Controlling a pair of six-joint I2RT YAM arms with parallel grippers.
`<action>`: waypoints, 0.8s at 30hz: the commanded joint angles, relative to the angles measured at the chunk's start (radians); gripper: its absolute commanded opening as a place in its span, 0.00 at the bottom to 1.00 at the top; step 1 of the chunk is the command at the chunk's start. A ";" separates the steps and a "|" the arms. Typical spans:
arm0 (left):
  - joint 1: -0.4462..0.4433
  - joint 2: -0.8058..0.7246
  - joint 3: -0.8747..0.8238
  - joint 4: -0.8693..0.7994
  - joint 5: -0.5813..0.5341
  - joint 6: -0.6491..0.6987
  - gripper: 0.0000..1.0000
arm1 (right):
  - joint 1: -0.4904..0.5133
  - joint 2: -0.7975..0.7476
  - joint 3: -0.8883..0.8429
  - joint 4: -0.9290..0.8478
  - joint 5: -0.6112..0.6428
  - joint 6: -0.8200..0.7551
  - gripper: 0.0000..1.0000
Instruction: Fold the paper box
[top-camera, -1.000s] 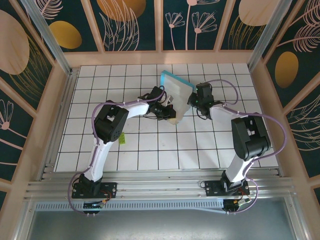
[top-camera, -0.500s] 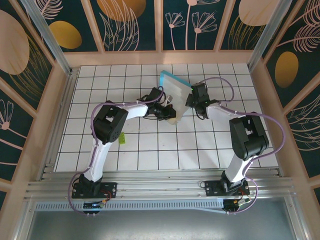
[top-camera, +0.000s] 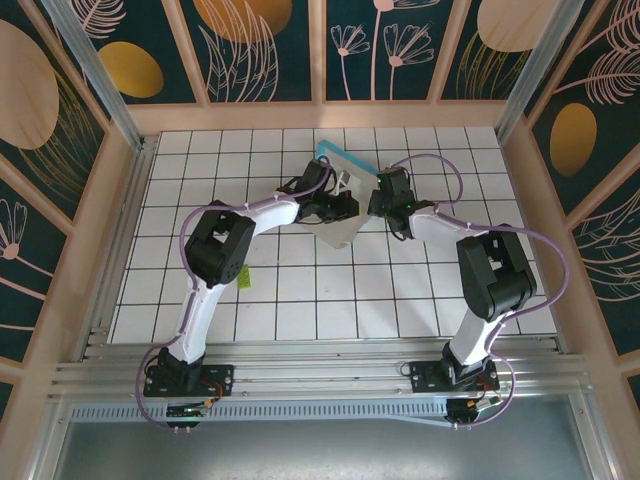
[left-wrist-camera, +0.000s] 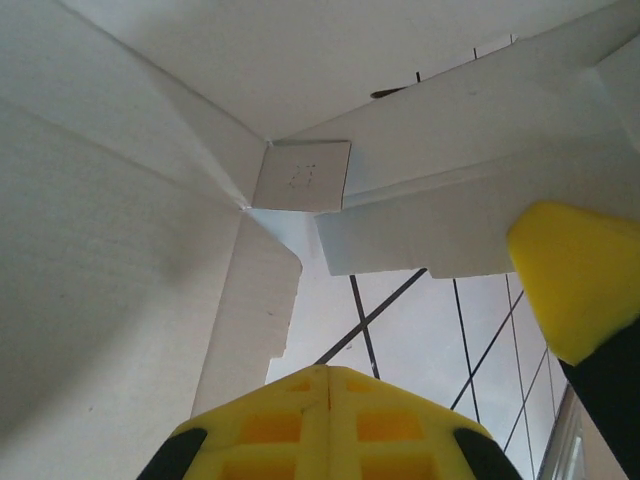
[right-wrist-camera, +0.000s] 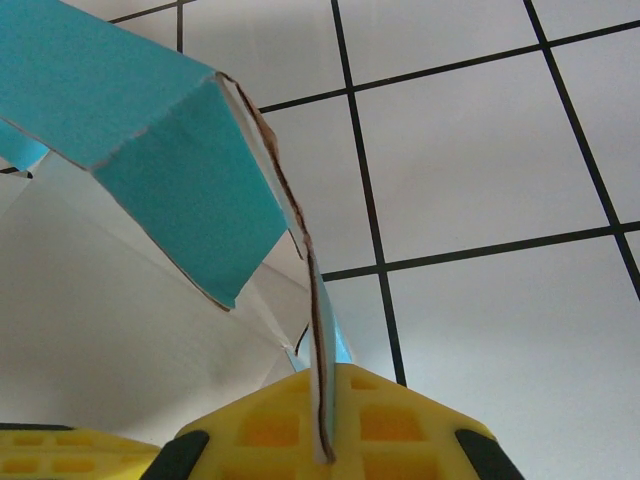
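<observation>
I see yellow-green scrap (top-camera: 243, 279) on near table (top-camera: 300, 310) tiles | left tool (top-camera: 345, 207) closed, tips at paper box (top-camera: 340, 230) white inside face | right tool (top-camera: 373, 204) pinching box's card edge | box mid-table between both tools, cyan flap lifted at far side

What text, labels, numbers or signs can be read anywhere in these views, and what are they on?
No text can be read in any view.
Faint marks on a small square flap of the box, left wrist view: too faint to read.
</observation>
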 joint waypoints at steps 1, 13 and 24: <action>-0.013 0.037 0.004 -0.055 0.068 0.032 0.00 | 0.004 -0.004 0.000 0.012 0.031 -0.002 0.05; -0.019 0.061 -0.016 -0.137 0.015 0.168 0.00 | 0.013 0.013 0.023 0.002 0.016 0.018 0.05; -0.025 0.106 -0.044 -0.155 -0.029 0.190 0.00 | 0.016 0.045 0.081 -0.032 -0.047 0.139 0.06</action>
